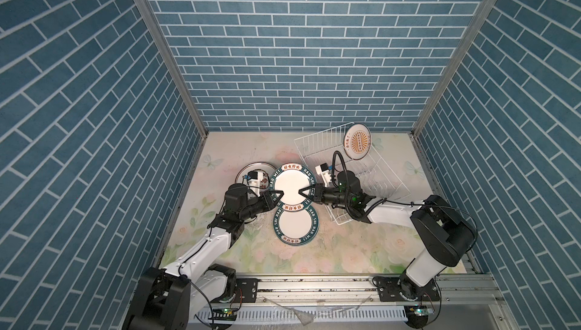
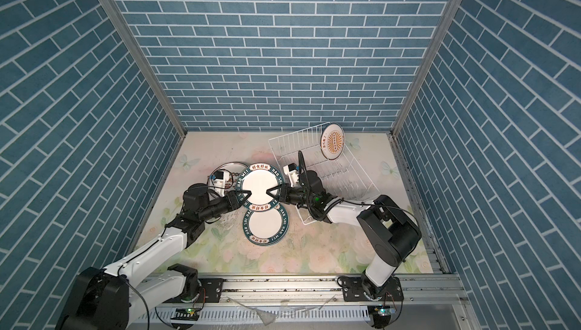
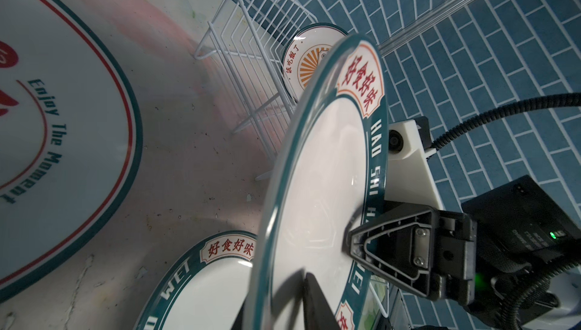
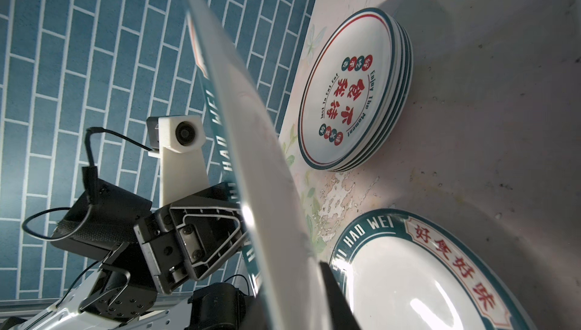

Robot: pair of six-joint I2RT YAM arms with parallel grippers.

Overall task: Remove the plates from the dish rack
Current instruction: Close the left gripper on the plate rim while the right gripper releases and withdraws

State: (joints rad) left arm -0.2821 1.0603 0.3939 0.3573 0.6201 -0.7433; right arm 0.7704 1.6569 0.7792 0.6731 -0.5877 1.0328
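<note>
**Entry: dish rack unloading, close to finished.**

- **Rack:** the white wire basket dish rack (image 1: 314, 149) sits right of centre, towards the back, in both top views. One round white plate with an orange sunburst front (image 1: 357, 141) stands upright at its upper-right end. The other prong rows in view are bare, though the right arm covers the rack's lower corner.
- **In transit:** a round white plate with a dark green lettered rim (image 1: 290, 187) is at frame centre. This held plate is tilted, clear of the rack and above the floral-printed counter (image 1: 345, 249).
- **Fingers:** the left fingers (image 1: 279, 195) and right fingers (image 1: 301, 193) straddle opposite sides of its rim, each pair narrowly parted. Which pair truly pinches cannot be told; it reads as a hand-over.
- **Already unloaded:**
  - stacked white plates with red characters (image 4: 352, 92), left of centre in the top views
  - a matching green-rimmed flat plate (image 1: 295, 226) just below the held plate
- **Outstanding, by judgement:** set down the held plate, then fetch the sunburst plate.
</note>
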